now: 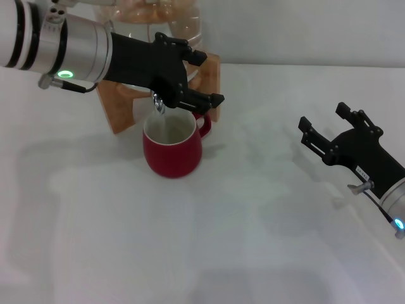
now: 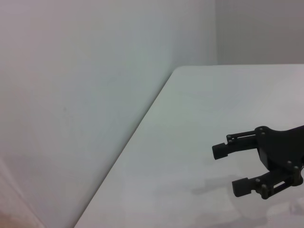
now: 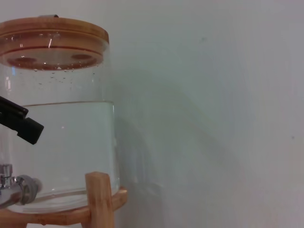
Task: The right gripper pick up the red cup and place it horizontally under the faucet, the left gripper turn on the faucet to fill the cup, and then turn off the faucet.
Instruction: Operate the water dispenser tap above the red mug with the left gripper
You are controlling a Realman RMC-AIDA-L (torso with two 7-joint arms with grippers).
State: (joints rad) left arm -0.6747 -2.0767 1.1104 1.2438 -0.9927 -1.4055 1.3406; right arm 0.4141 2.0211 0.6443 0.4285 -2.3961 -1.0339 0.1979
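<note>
While one red cup point(image 1: 172, 151) sits under faucet point(image 1: 159, 103) | left gripper point(image 1: 201, 79) fingers spread | right gripper point(image 1: 324, 126) fingers spread

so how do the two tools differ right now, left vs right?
The left tool, on a silver cylindrical arm, reaches over the squat glossy red cup at the small chrome faucet. The right tool, black two-fingered, sits far off over bare white table, open and empty. Both are black claws.
</note>
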